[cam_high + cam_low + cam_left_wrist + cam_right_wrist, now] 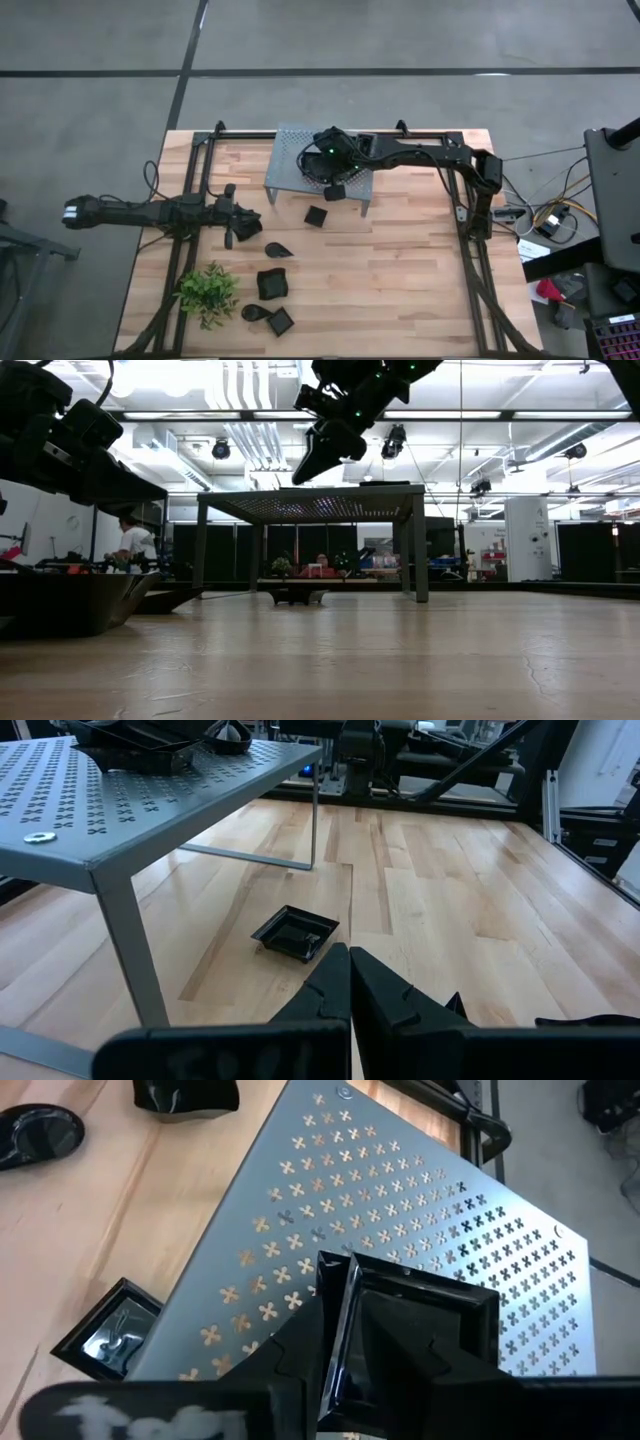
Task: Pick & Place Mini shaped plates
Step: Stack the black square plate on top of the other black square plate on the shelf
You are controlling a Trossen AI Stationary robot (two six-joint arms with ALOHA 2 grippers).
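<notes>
Right claw [345, 1342]: pinching a square plate [415, 1345], up over the grey rack [400, 1200].
Left claw [349, 982]: pressed together, near another square plate [295, 933] on the desk [450, 900].

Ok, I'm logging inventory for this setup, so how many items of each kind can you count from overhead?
Black plates: 7, with one black plate in the right end effector
Green plant: 1
Grey rack: 1
Total: 9
</notes>
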